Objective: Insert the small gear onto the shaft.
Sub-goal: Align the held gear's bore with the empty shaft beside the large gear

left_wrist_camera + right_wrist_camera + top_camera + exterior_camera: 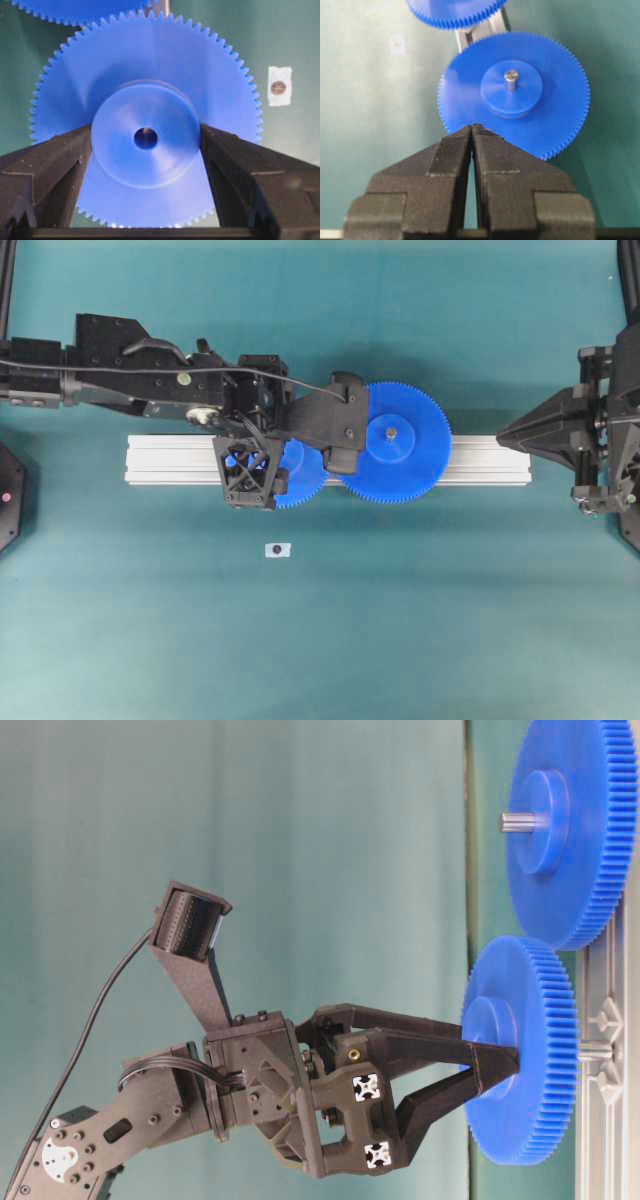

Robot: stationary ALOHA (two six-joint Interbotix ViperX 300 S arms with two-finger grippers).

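The small gear (150, 65), a blue toothed disc with a raised hub, sits flat over the aluminium rail (170, 460), its teeth meeting the larger gear (395, 440). My left gripper (145, 126) comes down from above, with one finger on each side of the hub. Both fingers (75, 150) lie against it with no gap showing. A grey glint of the shaft (145, 134) shows inside the hub's centre hole. In the table-level view a thin pin (592, 1050) joins the small gear (530, 1020) to the rail. My right gripper (471, 127) hovers shut and empty at the rail's right end.
The larger gear (515, 95) rests on the rail with its own metal pin through its hub. A small white tag with a dark dot (278, 550) lies on the green table in front of the rail. The left arm's body stretches across the back left.
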